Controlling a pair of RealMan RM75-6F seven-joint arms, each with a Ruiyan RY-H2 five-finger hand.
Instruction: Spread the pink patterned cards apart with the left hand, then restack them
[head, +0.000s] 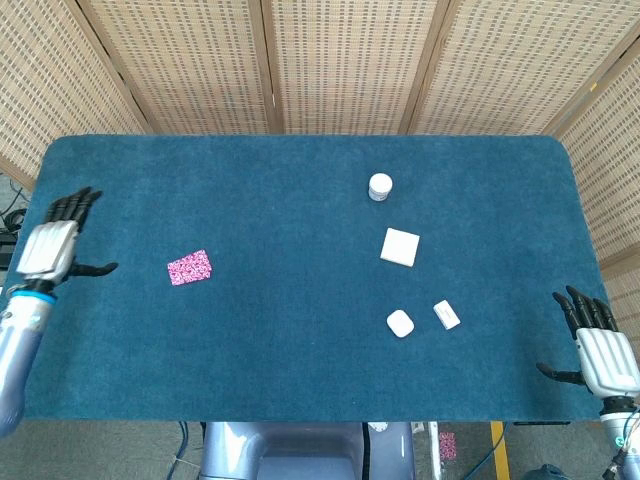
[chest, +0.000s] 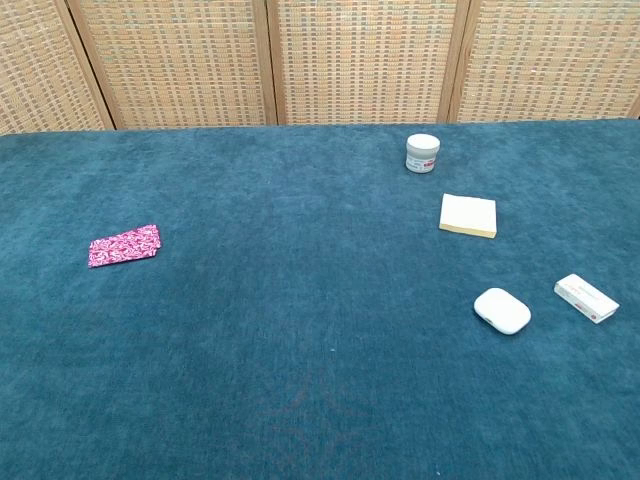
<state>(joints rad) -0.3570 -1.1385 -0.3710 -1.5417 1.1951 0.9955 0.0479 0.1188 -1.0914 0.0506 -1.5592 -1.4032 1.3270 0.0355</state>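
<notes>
The pink patterned cards (head: 189, 267) lie in one neat stack on the blue tabletop at the left, also seen in the chest view (chest: 124, 245). My left hand (head: 49, 247) hovers at the table's left edge, well to the left of the cards, with its fingers spread and nothing in it. At the front right corner my right hand (head: 601, 354) sits off the table's edge, fingers apart and empty. The chest view shows neither hand.
A small white jar (head: 380, 186) stands right of centre towards the back. In front of it lie a pale square pad (head: 400, 246), a white earbud case (head: 400, 323) and a small white box (head: 446, 314). Woven screens (head: 320, 60) close off the far side.
</notes>
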